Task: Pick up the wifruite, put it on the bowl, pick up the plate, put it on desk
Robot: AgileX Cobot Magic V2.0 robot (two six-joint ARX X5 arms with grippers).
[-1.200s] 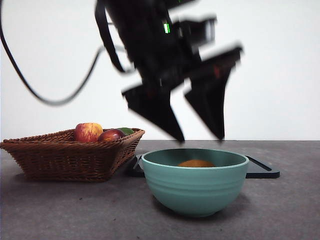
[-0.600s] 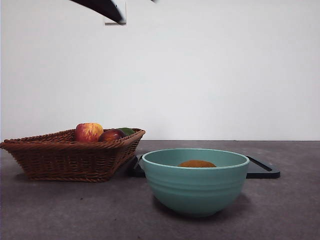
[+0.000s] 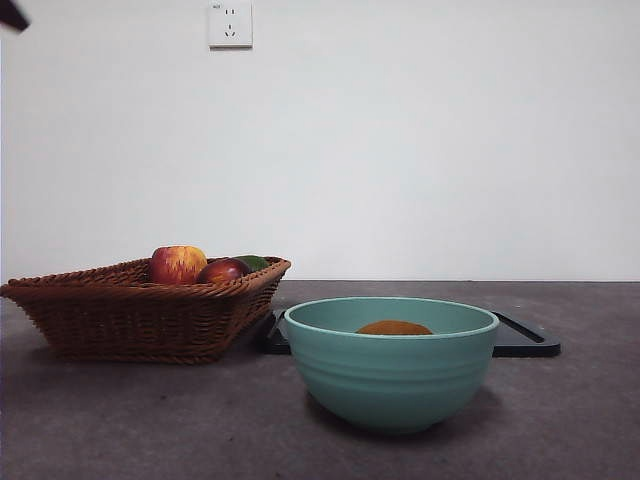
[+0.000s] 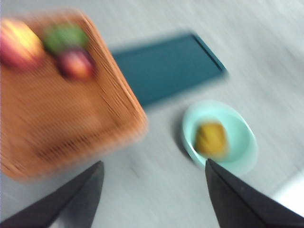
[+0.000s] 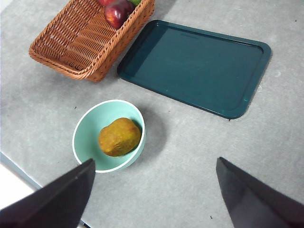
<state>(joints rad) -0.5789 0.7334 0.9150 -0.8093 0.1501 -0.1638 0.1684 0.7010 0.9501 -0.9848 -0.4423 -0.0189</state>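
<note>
The wifruite (image 3: 393, 327), a brown-yellow kiwi-like fruit, lies inside the teal-green bowl (image 3: 390, 375) on the desk (image 3: 150, 420). Behind the bowl lies the plate (image 3: 525, 340), a dark teal rectangular tray, flat on the desk. My left gripper (image 4: 153, 164) is open and holds nothing; its view is blurred and looks down on the wifruite (image 4: 211, 138) in the bowl (image 4: 247, 142) from high up. My right gripper (image 5: 156, 161) hangs open and holds nothing, high over the desk, with the bowl (image 5: 85, 137), wifruite (image 5: 119, 137) and plate (image 5: 194, 66) below it.
A brown wicker basket (image 3: 140, 310) holding apples and a green fruit stands left of the bowl, touching the plate's corner. A black arm tip (image 3: 8, 12) shows at the top left corner. The basket (image 5: 80, 42) also appears in the right wrist view.
The open gripper that hung just above the bowl has risen up and to the left, out of the front view. The wifruite stays in the bowl.
</note>
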